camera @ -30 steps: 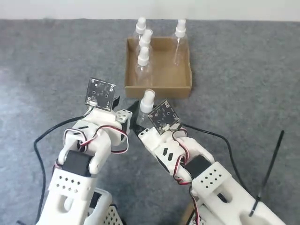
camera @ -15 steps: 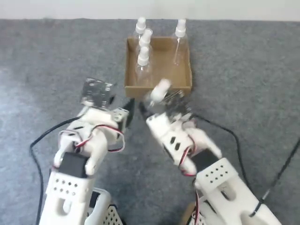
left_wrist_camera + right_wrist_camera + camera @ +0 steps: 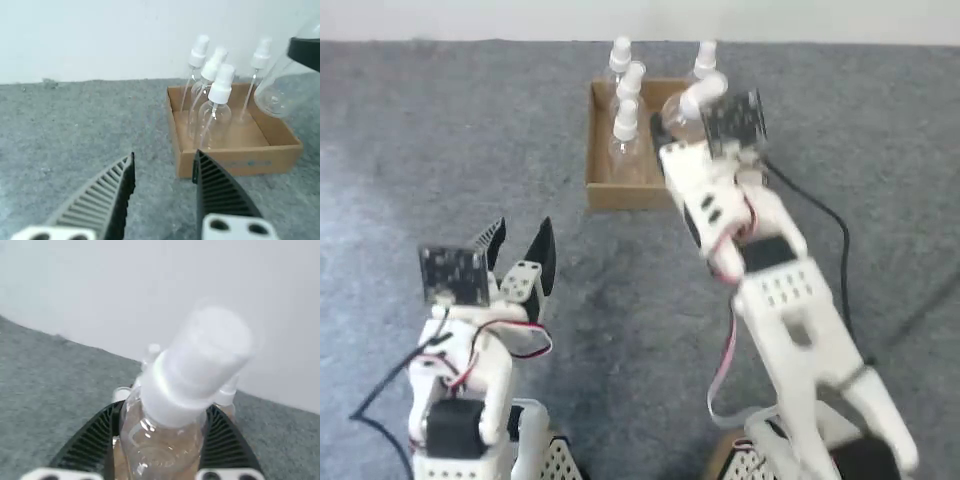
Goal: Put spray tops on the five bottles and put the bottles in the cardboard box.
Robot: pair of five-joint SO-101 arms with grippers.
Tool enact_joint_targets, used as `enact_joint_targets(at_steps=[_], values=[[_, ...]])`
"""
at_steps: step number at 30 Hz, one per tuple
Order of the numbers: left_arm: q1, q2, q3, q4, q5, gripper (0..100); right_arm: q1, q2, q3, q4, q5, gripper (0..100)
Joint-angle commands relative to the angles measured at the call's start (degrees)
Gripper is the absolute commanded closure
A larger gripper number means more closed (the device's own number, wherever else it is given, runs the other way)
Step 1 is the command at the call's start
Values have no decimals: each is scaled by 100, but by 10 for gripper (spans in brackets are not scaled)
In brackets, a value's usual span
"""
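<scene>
The right gripper (image 3: 164, 412) clamps a capped bottle (image 3: 280, 95) between its fingers over the cardboard box (image 3: 235, 162); the left gripper (image 3: 162, 170) gapes empty, well back.

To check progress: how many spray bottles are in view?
5. Three bottles stand along the cardboard box's left side, one in its far right corner; the right gripper holds the fifth bottle over the box. None seems hidden.

In the high view the right arm (image 3: 725, 205) covers the 3 o'clock half of the cardboard box (image 3: 610, 190), and the held bottle (image 3: 692, 98) there is a blur, its body mostly hidden. The left wrist view's edge cuts that bottle off; its spray top (image 3: 200, 360) is blurred in the right wrist view.
</scene>
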Motion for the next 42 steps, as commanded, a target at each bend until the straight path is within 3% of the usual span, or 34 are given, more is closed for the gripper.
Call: enact_joint_targets(at_steps=[1, 7, 14, 24, 31, 42], values=[[-202, -853, 356, 53, 97, 821, 251, 884, -1134, -75, -62, 937], [-387, -624, 391, 53, 97, 820, 426, 2440, -1802, -813, -53, 937], [-448, -624, 400, 62, 97, 820, 497, 3714, -2224, -919, -53, 937], [-448, -624, 409, 62, 97, 821, 558, 4215, -2365, -875, -18, 925], [-448, -624, 409, 62, 97, 821, 558, 4215, -2356, -716, -18, 751], [-448, -624, 418, 70, 97, 821, 505, 3749, -2365, -22, -44, 655]])
